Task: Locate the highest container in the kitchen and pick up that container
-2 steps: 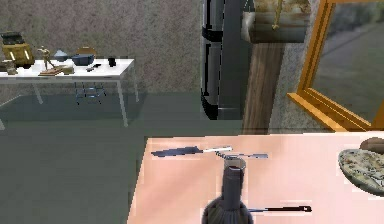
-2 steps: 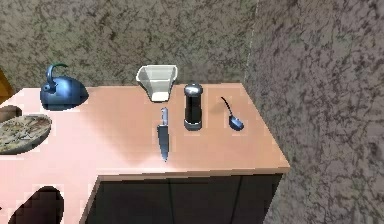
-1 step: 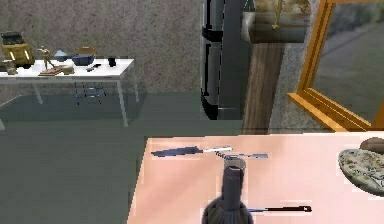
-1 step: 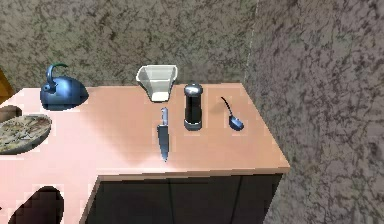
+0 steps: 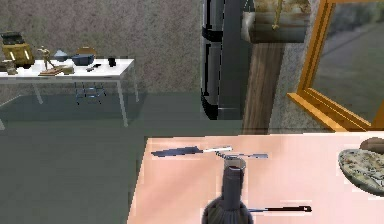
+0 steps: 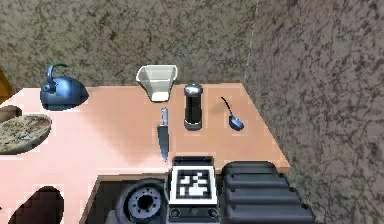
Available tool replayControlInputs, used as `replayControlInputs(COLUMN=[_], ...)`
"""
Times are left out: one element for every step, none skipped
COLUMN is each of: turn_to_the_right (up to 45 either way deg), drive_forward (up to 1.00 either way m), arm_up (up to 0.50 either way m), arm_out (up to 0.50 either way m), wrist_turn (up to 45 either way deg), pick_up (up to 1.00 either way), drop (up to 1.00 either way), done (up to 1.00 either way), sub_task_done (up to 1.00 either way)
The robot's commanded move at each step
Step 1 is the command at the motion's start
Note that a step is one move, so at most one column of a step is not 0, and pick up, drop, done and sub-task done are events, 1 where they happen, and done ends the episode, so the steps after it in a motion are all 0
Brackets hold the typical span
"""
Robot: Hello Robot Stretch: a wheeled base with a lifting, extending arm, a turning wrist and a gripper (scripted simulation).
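Observation:
On the pink table (image 6: 120,150) stand a white open-topped container (image 6: 157,80), a blue kettle (image 6: 62,90) and a dark cylindrical shaker (image 6: 193,105). A knife (image 6: 163,135) lies in front of the white container. A dark bottle (image 5: 232,195) stands on the pink table (image 5: 190,190) at the forward view's bottom. My gripper (image 6: 137,205) shows as a dark body at the arm side view's bottom edge, left of a white marked square (image 6: 193,185), near the table's front edge. Its far end is not clear, so I cannot tell whether it holds anything.
A dark spoon (image 6: 233,115) lies at the table's right, and a plate with food (image 6: 20,130) at its left. A tall dark fridge (image 5: 222,55) and a wooden post (image 5: 262,90) stand ahead. A white table (image 5: 70,78) with small items is at the far left.

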Motion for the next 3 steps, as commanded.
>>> replayControlInputs(turn_to_the_right=[0.0, 0.0, 0.0], drive_forward=[0.00, 0.00, 0.00], arm_up=[0.00, 0.00, 0.00], arm_out=[0.50, 0.00, 0.00], wrist_turn=[0.0, 45.0, 45.0], pick_up=[0.00, 0.00, 0.00], drop=[0.00, 0.00, 0.00], done=[0.00, 0.00, 0.00], sub_task_done=[0.00, 0.00, 0.00])
